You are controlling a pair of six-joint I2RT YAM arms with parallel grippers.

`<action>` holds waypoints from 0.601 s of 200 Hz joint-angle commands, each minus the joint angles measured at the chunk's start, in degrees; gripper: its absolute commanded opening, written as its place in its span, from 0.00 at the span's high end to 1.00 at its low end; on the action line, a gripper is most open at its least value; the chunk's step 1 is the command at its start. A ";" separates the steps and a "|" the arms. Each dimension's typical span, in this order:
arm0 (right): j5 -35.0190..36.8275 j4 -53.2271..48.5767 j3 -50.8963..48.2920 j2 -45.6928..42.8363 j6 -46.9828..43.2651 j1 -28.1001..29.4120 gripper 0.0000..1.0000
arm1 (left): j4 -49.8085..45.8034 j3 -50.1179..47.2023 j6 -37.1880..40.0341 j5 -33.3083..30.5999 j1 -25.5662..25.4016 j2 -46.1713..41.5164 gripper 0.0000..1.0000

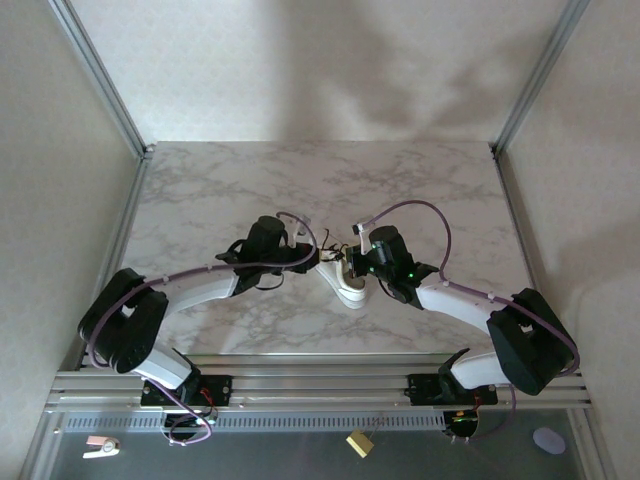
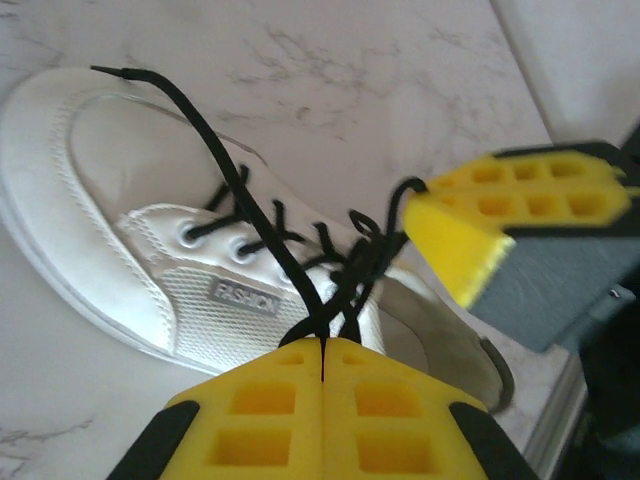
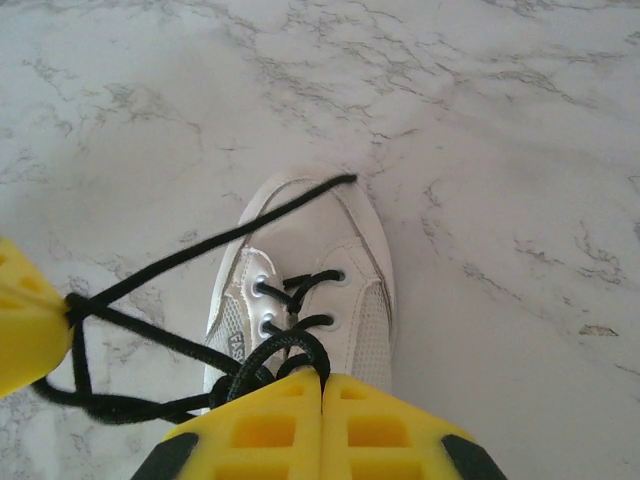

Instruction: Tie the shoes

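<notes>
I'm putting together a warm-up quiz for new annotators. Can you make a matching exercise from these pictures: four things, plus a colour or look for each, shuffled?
Things:
1 sneaker
2 laces
3 left gripper
4 table

Looks:
a yellow, shut
b grey-veined marble
c plain white
d black

Pairs: 1-c, 2-d, 3-a, 4-b

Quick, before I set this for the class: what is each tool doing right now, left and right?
Left tool: closed, pinching the black laces.
Right tool: closed, also pinching the black laces.
</notes>
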 commanded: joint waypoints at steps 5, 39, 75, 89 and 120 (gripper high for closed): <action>0.73 -1.23 2.63 0.33 0.44 -0.40 1.00 | 4.16 -2.57 5.96 6.87 0.40 -1.95 1.00; -1.18 -1.27 3.84 0.23 -1.03 -0.52 1.00 | -0.54 -2.84 12.73 6.42 0.31 0.12 1.00; -0.89 -2.28 4.57 -0.19 -1.97 -0.60 1.00 | -4.12 -2.42 18.31 4.51 -0.29 0.82 1.00; -0.61 -2.47 4.68 -0.29 -2.19 -0.67 1.00 | -6.56 -1.62 20.69 2.09 -0.41 1.26 1.00; -0.43 -2.65 4.64 -0.54 -2.45 -0.95 1.00 | -12.52 1.20 25.08 -3.68 -1.26 2.64 1.00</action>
